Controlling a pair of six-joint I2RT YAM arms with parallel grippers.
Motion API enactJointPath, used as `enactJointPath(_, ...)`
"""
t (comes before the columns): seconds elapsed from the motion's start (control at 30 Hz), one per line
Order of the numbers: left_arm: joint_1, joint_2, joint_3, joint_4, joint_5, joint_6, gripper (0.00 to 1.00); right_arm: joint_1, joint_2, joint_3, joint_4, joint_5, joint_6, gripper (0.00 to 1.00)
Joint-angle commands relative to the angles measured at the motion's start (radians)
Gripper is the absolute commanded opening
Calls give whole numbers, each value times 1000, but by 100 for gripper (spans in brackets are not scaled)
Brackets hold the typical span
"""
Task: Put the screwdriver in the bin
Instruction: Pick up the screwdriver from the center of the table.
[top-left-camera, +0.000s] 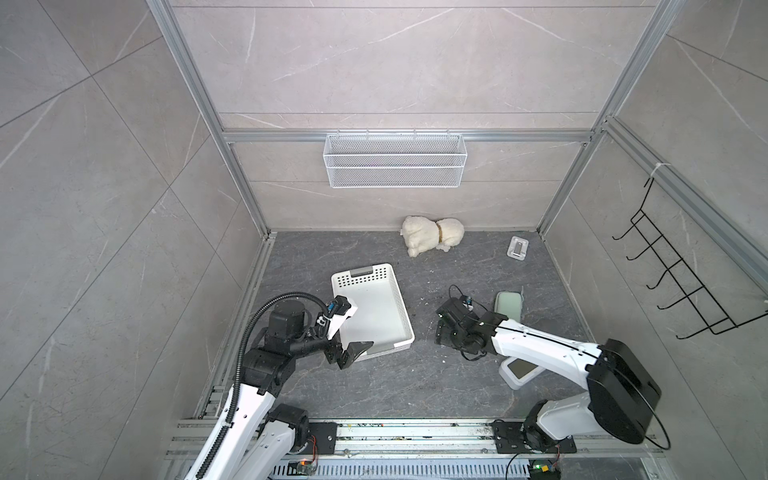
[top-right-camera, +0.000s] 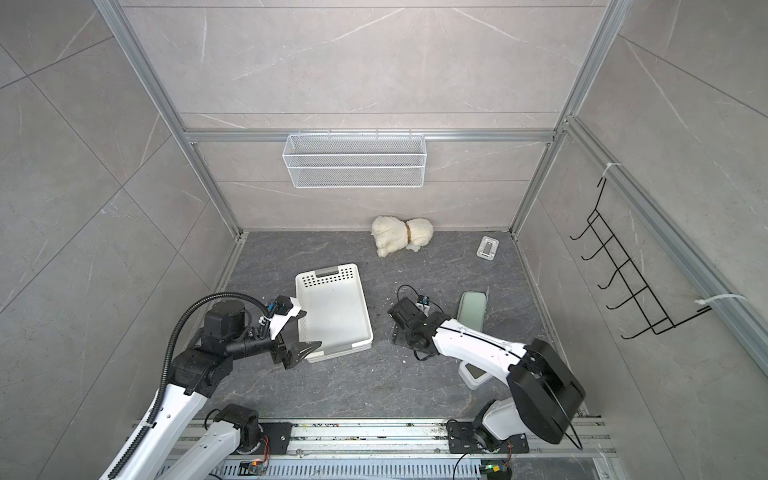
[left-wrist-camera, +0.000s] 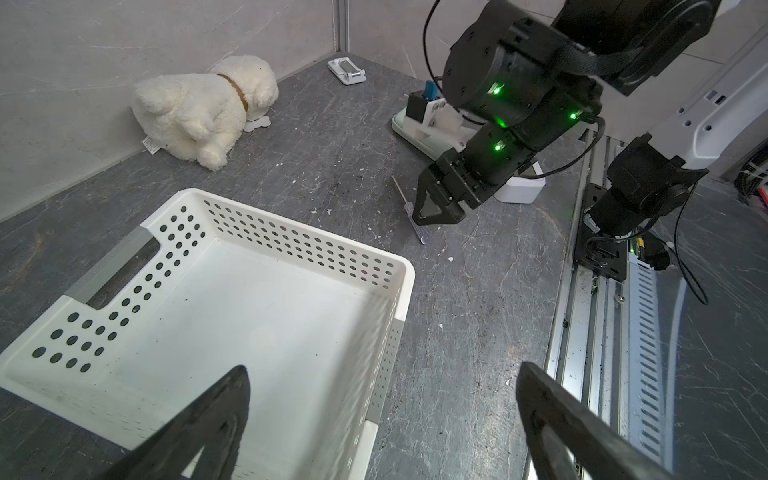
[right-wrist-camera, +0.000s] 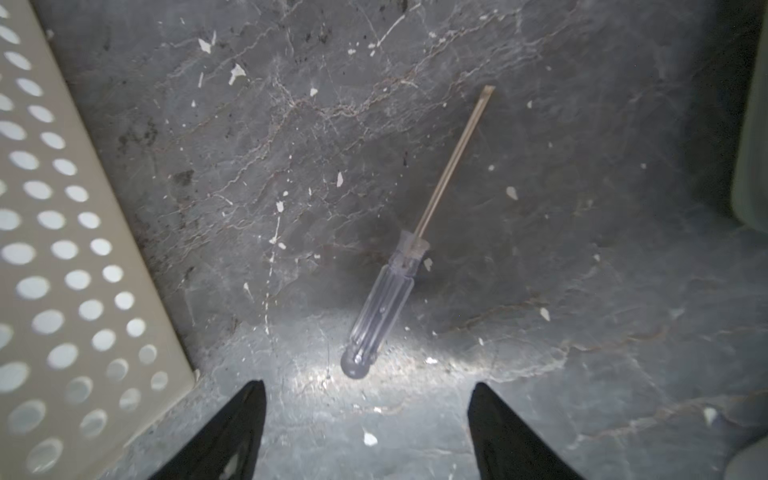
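Observation:
The screwdriver (right-wrist-camera: 382, 307), with a clear handle and a thin shaft, lies flat on the dark floor (right-wrist-camera: 582, 291) just right of the bin. In the left wrist view its handle (left-wrist-camera: 420, 233) shows beside a right-gripper finger; both top views hide it under that arm. My right gripper (right-wrist-camera: 369, 386) (left-wrist-camera: 432, 212) (top-left-camera: 440, 334) hangs low over it, open, with the handle's butt just beyond the fingertips and nothing between them. The bin (top-left-camera: 405, 311) (top-right-camera: 332, 316) (left-wrist-camera: 291, 316) (right-wrist-camera: 62, 249) is a white perforated tray, empty. My left gripper (left-wrist-camera: 382, 370) (top-left-camera: 357, 353) (top-right-camera: 305, 353) is open over the bin's near corner.
A white plush dog (top-left-camera: 432, 239) lies by the back wall, a small white device (top-left-camera: 518, 248) to its right. A pale green case (top-left-camera: 509, 305) and a white box (top-left-camera: 519, 372) sit by the right arm. A wire-mesh basket (top-left-camera: 395, 160) and black hooks (top-left-camera: 673, 282) hang on the walls.

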Motion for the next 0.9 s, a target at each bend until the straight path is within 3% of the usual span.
enactJointPath(0.0,-5,-32,-1,-34,5,20,100,7,58,53,-36,84,96,75)
enactJointPath(0.23,-6,-46,-12,-33,3,16,100,-5,163,77,-7,64,134,71)
enactJointPath(0.57,-6,-43,-5,-44,-4,35,100,-38,268,98,18,29,127,48)
enactJointPath(0.8,-5,-49,-15,-25,-16,32,100,-43,246,90,6,35,119,6)
enactJointPath(0.87,-5,-49,-16,-23,-15,32,100,-43,235,90,-3,40,115,0)
